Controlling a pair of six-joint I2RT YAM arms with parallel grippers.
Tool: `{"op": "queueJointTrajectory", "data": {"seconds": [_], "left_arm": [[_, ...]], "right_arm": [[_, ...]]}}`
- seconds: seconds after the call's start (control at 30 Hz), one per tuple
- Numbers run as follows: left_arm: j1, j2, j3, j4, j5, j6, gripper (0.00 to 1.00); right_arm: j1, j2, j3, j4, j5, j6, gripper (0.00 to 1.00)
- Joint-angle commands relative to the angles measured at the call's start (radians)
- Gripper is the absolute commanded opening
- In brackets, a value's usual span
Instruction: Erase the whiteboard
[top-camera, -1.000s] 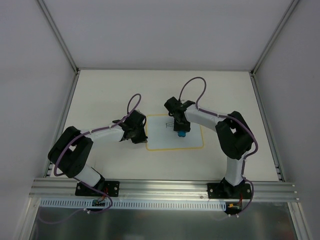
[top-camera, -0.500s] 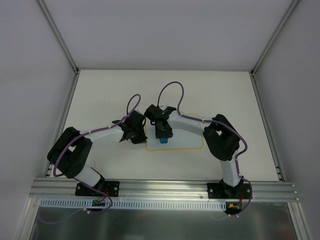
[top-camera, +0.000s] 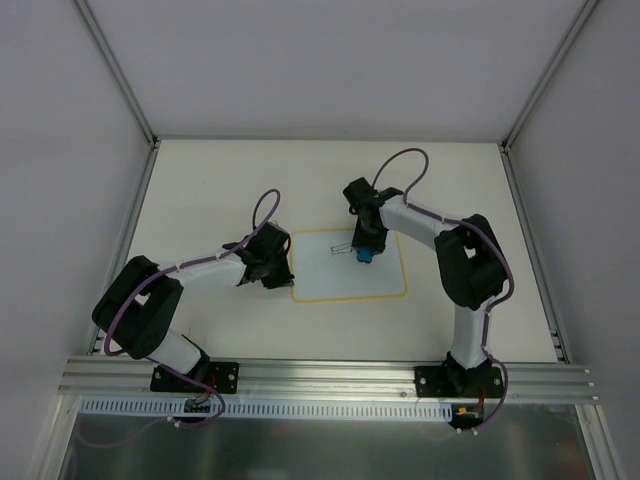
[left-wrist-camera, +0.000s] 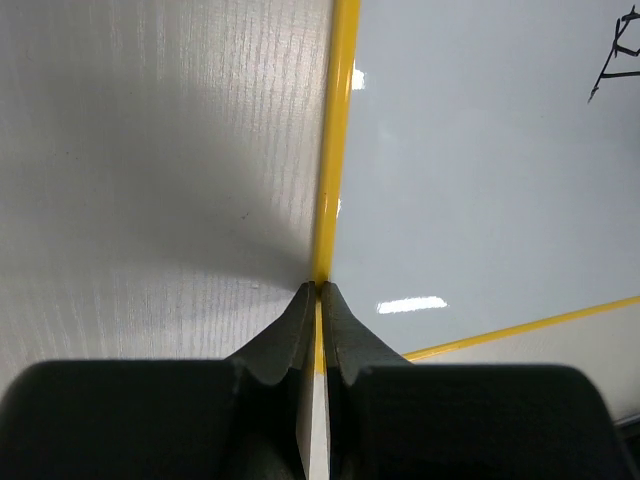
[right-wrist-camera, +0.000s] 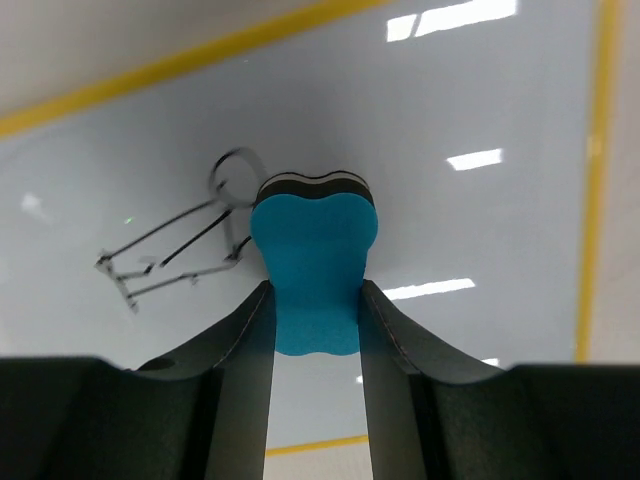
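One whiteboard (top-camera: 330, 280), long axis left-right; left fingers (left-wrist-camera: 290, 335) closed, empty; right fingers (right-wrist-camera: 245, 340) clamp eraser (right-wrist-camera: 315, 260).

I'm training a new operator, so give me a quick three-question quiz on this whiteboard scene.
1. True or false: the right gripper holds the blue eraser block.
2. Which edge of the flat white yellow-bordered whiteboard is the left gripper at? A near, B left, C right.
3. Fill in: the thin line sketch beside the eraser is drawn in ___.
Key: 1 true; 2 B; 3 black.
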Motion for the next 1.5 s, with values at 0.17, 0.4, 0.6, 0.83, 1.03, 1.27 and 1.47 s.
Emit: {"op": "queueJointTrajectory", "data": {"seconds": [0.17,0.4,0.6,0.83,1.03,1.27,1.47], "left_arm": [[-0.011,0.017,-0.049,-0.140,-0.007,0.048,0.00],[-0.012,0.020,-0.044,-0.138,-0.004,0.060,0.00],[-0.018,0.026,-0.038,-0.136,-0.004,0.064,0.00],[-0.025,0.032,-0.033,-0.135,-0.004,0.071,0.00],[-0.025,0.025,-0.041,-0.133,-0.009,0.066,0.00],[-0.025,0.026,-0.044,-0.135,-0.013,0.058,0.00],[-0.025,0.022,-0.045,-0.133,-0.016,0.055,0.00]], "right_arm": [[-0.106,0.120,0.135,-0.128,0.090,-0.103,0.00],[-0.022,0.201,0.234,-0.136,0.007,-0.121,0.00],[0.093,0.273,0.326,-0.157,-0.059,-0.103,0.00],[0.168,0.373,0.507,-0.205,-0.113,-0.101,0.00],[0.141,0.378,0.529,-0.230,-0.080,-0.103,0.00],[-0.023,0.192,0.203,-0.141,-0.005,-0.094,0.00],[-0.181,0.008,-0.034,-0.072,0.024,-0.124,0.00]]}}
